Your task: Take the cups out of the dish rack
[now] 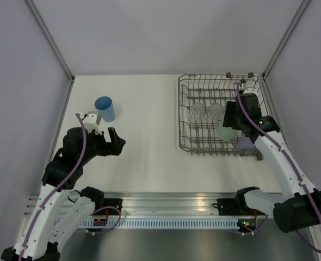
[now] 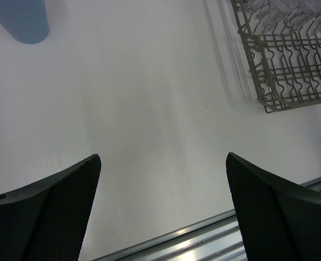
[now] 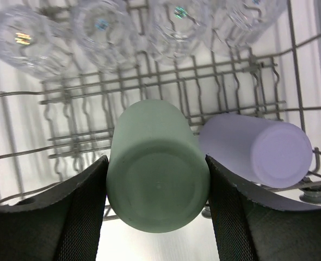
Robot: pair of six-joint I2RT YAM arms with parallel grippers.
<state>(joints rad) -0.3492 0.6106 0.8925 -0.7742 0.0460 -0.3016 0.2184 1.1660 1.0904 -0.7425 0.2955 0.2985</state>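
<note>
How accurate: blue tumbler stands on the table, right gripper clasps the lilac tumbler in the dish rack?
One error: the right wrist view shows the right gripper clasping the pale green tumbler; the lilac tumbler lies beside it. The rest holds.

Bright even light w/ soft shadows; glints on glasses (image 3: 103, 27).

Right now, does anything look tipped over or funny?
Nothing is spilled or broken. The lilac cup leans sideways in the dish rack, tilted a different way from the pale green cup beside it.
</note>
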